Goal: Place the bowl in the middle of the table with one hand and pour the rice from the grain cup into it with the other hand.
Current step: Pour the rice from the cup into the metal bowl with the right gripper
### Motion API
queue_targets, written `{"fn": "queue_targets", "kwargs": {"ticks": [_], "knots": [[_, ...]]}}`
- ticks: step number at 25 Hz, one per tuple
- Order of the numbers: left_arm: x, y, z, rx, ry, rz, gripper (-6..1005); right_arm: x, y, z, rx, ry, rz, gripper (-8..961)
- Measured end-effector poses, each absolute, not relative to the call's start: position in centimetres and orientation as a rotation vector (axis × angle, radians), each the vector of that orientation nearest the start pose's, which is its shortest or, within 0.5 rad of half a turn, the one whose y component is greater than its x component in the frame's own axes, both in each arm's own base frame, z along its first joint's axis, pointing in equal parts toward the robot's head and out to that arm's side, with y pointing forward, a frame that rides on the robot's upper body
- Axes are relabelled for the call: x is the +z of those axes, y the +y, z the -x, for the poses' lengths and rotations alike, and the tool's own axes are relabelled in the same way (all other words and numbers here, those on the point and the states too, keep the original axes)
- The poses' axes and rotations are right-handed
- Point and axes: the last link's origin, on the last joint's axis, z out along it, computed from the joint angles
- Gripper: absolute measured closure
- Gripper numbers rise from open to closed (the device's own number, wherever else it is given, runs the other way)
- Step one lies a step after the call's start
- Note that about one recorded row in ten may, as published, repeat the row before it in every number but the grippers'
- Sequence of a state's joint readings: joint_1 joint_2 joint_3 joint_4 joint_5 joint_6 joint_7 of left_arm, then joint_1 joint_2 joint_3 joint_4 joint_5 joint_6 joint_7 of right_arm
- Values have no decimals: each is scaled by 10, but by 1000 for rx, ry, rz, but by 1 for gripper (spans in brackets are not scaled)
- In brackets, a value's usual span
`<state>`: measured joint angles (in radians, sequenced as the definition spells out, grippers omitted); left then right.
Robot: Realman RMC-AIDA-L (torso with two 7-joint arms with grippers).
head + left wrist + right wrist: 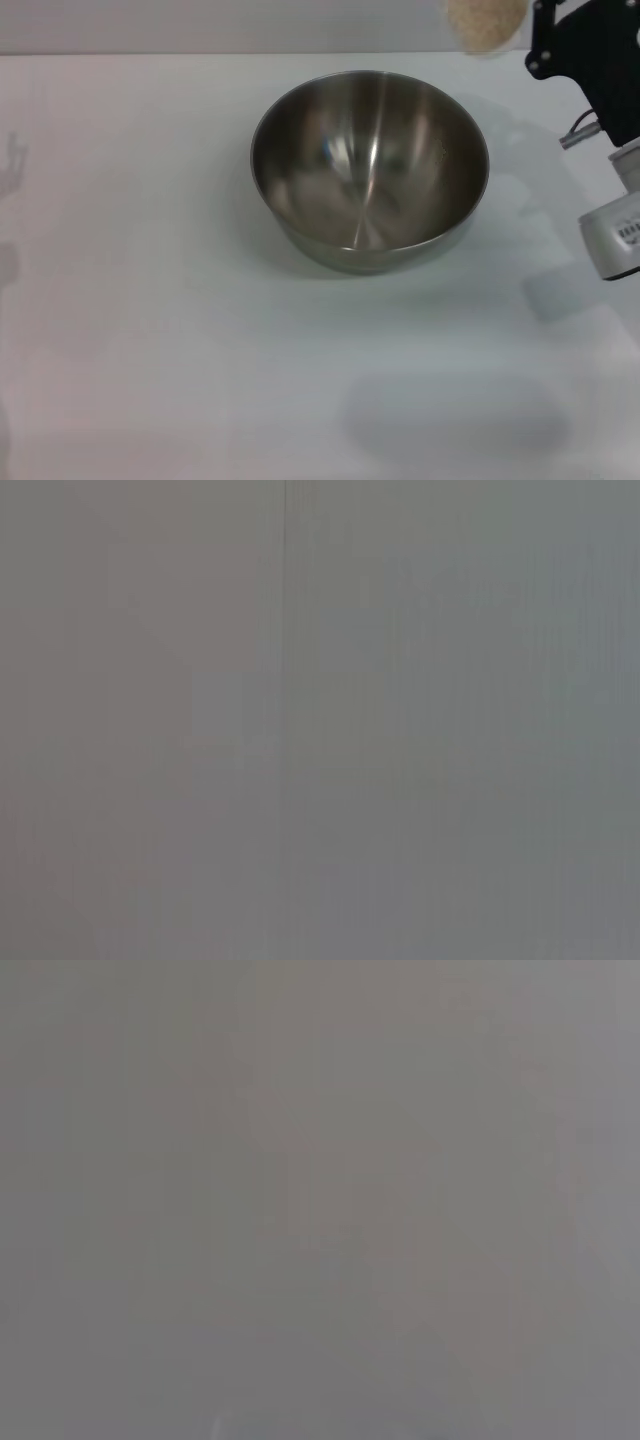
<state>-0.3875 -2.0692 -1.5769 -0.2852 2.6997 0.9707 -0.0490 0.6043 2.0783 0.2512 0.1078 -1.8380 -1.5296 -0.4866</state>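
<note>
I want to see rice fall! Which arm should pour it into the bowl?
Probably the right arm. Its claw is holding the grain cup of rice, just behind the empty bowl. The left arm is out of view.

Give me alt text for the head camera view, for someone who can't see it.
An empty steel bowl sits mid-table on the white table. At the top right edge, the right gripper is holding the grain cup of rice. The left arm is out of view.

The bowl (369,170) stands on the table (150,330); the grain cup (486,22) of rice is beyond it.
</note>
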Motion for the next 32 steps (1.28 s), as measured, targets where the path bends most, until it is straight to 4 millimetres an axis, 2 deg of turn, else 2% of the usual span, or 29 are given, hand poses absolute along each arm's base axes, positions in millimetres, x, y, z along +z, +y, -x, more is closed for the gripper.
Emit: {"fn": "queue_targets", "kwargs": {"ticks": [7,12,32], "knots": [[45,349,363,-565,-612,1301,184,-12,352,-231,474,-533,1550,949],[47,350,363,-565,-607,1292,184,-20,348,-224,354,-706,1500,949],[52,358,357,-584,-593,1275,184,-28,346,-216,75,-1019,1329,948]]}}
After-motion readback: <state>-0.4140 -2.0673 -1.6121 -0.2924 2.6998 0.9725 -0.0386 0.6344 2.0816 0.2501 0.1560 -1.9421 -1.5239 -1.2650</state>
